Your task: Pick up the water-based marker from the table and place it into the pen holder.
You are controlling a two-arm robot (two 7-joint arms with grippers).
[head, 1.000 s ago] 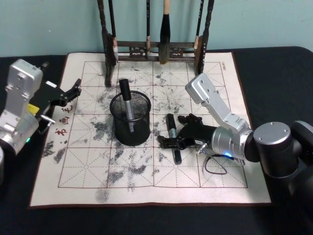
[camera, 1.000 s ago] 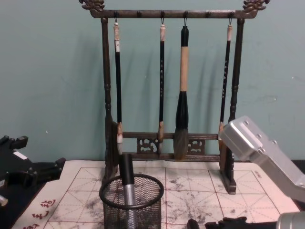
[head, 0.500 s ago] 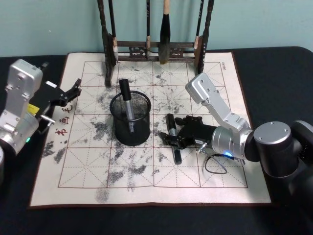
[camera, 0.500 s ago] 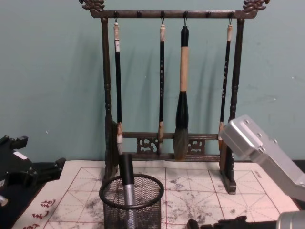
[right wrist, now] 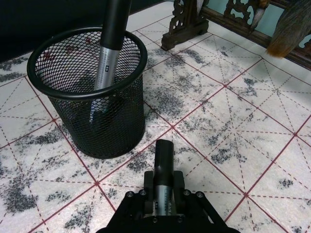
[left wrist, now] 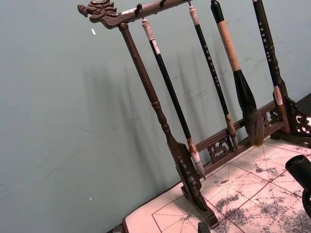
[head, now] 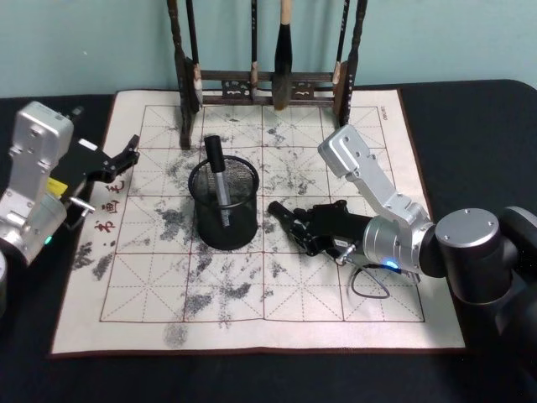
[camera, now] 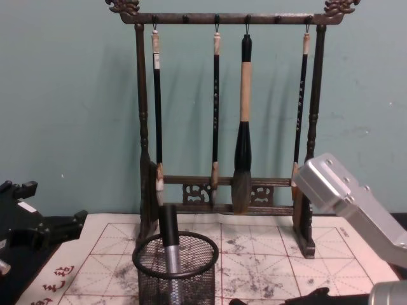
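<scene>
Clamping the water-based marker [right wrist: 163, 165] firmly, the right gripper [head: 295, 225] holds it over the calligraphy mat [head: 319, 294], just right of the pen holder [head: 224, 231], where a second marker [head: 216, 172] stands. The left gripper [head: 130, 155] hangs at the mat's left edge, jaws apart; the brush rack [head: 268, 84] stands behind.

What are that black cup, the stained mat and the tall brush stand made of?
The pen holder looks like black-coated metal wire: see-through mesh under a solid rim. The mat seems soft cream felt or cloth, matte, with ink soaked in. The brush rack appears dark varnished wood, given carved dragon ends and turned posts.
</scene>
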